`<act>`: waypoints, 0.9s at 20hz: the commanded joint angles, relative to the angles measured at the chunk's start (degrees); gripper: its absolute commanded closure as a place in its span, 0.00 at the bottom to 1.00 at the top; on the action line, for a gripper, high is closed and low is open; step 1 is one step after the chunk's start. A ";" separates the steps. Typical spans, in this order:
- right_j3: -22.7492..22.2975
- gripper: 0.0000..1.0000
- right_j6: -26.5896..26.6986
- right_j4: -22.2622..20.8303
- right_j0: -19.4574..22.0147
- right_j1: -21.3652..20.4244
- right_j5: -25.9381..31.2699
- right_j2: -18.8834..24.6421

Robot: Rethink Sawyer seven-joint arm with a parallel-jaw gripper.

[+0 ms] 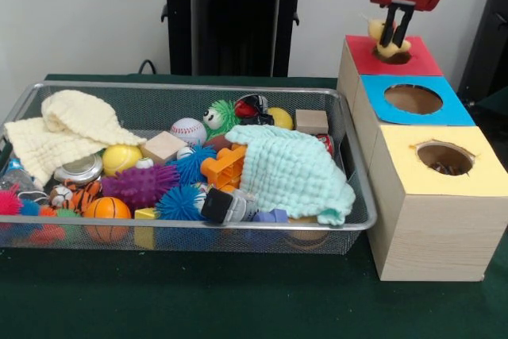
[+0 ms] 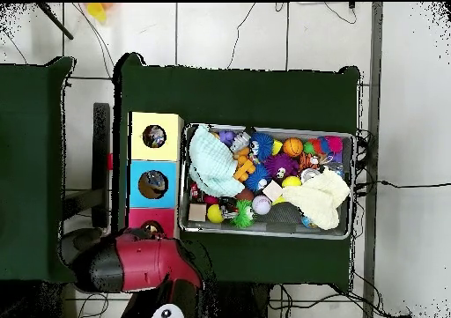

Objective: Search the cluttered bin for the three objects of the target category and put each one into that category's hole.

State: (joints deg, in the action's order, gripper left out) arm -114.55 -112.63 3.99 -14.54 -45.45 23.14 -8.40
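Observation:
My gripper (image 1: 394, 37) hangs right over the hole of the red-topped box (image 1: 361, 47), its black fingers (image 1: 387, 31) shut on a small pale yellow object (image 1: 379, 32) that dips into the hole's mouth. In the overhead view the red arm (image 2: 132, 262) covers the gripper and part of the red box (image 2: 141, 218). The wire bin (image 1: 349, 129) to the left holds the clutter: a baseball (image 1: 188, 130), a yellow ball (image 1: 121, 158), a small basketball (image 1: 106, 209), purple (image 1: 141, 184) and blue (image 1: 181, 202) spiky balls, and an orange block (image 1: 222, 168).
A blue-topped box (image 1: 377, 89) and a yellow-topped box (image 1: 476, 176) stand in line with the red one, each with a round hole. A mint cloth (image 1: 294, 172) and a cream cloth (image 1: 67, 129) drape over part of the bin's contents. Green cloth covers the table (image 1: 238, 291).

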 commanded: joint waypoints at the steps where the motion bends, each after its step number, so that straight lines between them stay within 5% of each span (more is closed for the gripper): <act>1: 2.96 1.00 -10.67 2.02 2.82 4.61 -5.93 1.59; 18: 3.75 1.00 -12.16 3.00 -0.96 4.90 -4.77 -1.86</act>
State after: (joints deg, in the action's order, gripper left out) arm -114.37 -112.63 4.90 -15.25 -43.21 20.80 -9.90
